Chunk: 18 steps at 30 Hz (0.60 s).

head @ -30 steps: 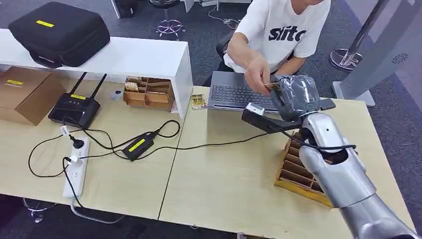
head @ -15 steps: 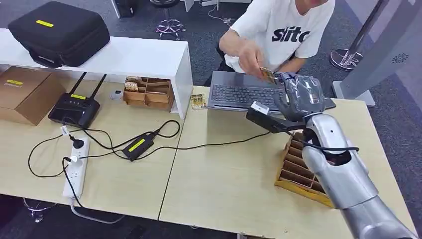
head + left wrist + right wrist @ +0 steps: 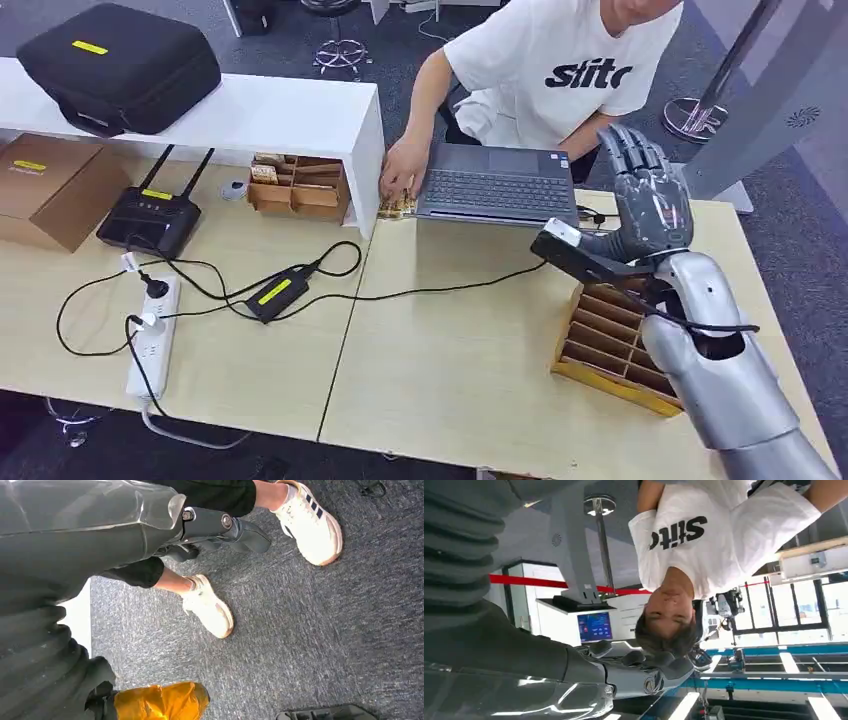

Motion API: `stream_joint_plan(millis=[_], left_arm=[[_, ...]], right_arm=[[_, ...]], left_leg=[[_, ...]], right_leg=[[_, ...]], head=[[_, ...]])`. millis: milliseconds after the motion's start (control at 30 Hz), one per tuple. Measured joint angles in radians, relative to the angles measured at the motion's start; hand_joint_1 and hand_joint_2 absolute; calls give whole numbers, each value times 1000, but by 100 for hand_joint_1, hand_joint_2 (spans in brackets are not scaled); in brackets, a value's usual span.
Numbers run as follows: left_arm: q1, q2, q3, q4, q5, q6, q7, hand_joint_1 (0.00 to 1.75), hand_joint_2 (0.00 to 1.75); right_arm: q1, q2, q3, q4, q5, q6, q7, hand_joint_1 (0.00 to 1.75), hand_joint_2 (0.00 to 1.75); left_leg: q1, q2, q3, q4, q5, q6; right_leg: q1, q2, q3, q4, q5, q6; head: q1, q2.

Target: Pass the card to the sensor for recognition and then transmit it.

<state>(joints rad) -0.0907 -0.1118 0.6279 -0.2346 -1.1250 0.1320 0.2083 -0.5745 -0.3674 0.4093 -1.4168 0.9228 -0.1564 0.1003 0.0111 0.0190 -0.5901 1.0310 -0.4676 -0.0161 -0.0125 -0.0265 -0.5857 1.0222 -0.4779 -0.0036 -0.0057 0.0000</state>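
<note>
Silver and raised, the right hand [image 3: 647,195] stands at about 3 o'clock on the head view, above the far edge of the wooden table [image 3: 470,370], with its fingers [image 3: 625,150] spread apart and pointing up, and nothing between them. One second ago this same hand was lower and nearer to the laptop [image 3: 497,185], and the person's hand [image 3: 403,172] was touching a small card at its fingertips. Half a second ago the person was already lifting that card away. Now the person's hand is down at about 12 o'clock, beside the left corner of the laptop, on the small stack of cards [image 3: 398,205] at the table's far edge. I judge that the card is there, under or in this hand, but it is too small to see it separately.

For the task this means the handover is done: the robot gave the card and its hand is empty. If the sensor step came first, I cannot tell from these pictures.

The wooden slotted rack [image 3: 610,340] lies under the right forearm, at about 4 o'clock. The left hand [image 3: 75,545] hangs down over the grey carpet [image 3: 310,630]; whether its fingers are apart or together I cannot tell.
</note>
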Motion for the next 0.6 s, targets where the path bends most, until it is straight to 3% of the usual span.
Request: stream_joint_plan(millis=[300,600], left_arm=[[0,0,0,0,0,1,0,0,175],[1,1,1,0,1,5,0,0,175]], right_arm=[[14,-19,-20,-14,2,0,-2,0,0],[69,-74,-99,-2,26,-9,8,0,0]], left_leg=[[0,0,0,0,0,0],[0,-1,0,0,0,0]], right_leg=[[0,0,0,0,0,0],[0,-1,0,0,0,0]], head=[[0,0],[0,0]])
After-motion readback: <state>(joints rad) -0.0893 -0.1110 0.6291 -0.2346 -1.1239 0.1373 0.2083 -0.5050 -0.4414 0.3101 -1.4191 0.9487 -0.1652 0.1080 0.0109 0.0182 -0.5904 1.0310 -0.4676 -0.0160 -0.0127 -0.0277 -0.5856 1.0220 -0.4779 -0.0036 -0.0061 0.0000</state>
